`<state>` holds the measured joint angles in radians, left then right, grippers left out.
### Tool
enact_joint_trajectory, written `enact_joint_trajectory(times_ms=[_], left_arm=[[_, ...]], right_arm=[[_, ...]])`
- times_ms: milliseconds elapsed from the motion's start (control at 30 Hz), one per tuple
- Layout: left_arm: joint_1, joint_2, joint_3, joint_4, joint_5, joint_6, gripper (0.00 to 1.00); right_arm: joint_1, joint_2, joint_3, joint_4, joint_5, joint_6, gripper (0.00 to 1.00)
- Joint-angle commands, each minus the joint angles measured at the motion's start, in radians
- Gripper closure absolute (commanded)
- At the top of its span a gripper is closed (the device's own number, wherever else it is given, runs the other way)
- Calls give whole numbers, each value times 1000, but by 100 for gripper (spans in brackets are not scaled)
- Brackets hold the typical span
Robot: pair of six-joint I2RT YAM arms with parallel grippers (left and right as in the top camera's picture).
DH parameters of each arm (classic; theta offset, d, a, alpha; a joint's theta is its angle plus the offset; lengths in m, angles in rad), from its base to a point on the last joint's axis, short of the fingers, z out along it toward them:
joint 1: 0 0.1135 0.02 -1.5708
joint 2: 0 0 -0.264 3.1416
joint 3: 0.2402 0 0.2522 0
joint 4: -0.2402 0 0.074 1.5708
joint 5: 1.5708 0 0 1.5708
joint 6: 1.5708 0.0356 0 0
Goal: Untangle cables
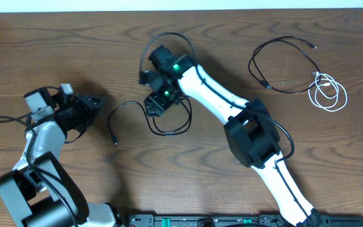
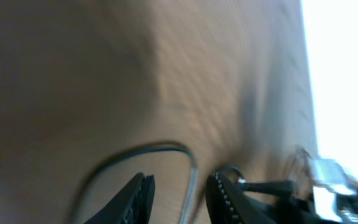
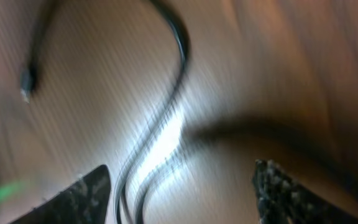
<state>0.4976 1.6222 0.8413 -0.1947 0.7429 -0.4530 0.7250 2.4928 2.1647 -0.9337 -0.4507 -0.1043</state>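
Observation:
One black cable [image 1: 126,104] lies left of centre, its plug [image 1: 115,142] pointing toward the front and its loop [image 1: 172,132] under my right arm. My right gripper [image 1: 156,104] hangs over that loop. In the right wrist view its jaws stand wide apart, open, with two strands of the cable [image 3: 179,56] on the table between them, near the left finger [image 3: 73,199]. My left gripper [image 1: 98,101] sits just left of the cable's arc. Its jaws [image 2: 180,196] are a little apart and the blurred cable [image 2: 191,174] lies beyond the gap, not gripped. A second black cable [image 1: 282,63] and a coiled white cable [image 1: 329,93] lie at the far right.
The right arm's white links [image 1: 213,94] stretch diagonally across the table's middle from the front right. The left arm's elbow [image 1: 36,189] fills the front left corner. Thick black arm wires [image 1: 169,38] loop behind the right wrist. The table's back edge [image 1: 181,9] runs along the top.

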Motion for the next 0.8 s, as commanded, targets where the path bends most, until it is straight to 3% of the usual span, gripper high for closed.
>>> enact_joint_trajectory(times_ms=[0, 367, 633, 767], left_arm=[[3, -12, -5, -42, -220, -47, 67], [2, -9, -5, -44, -232, -46, 67], [2, -9, -5, -44, -232, -46, 67], [0, -9, -5, -43, -232, -47, 67]], right_arm=[[35, -19, -2, 101, 50, -40, 34], [105, 37, -3, 315, 190, -84, 33], [109, 124, -3, 375, 207, -84, 48], [109, 163, -3, 415, 346, -84, 81]])
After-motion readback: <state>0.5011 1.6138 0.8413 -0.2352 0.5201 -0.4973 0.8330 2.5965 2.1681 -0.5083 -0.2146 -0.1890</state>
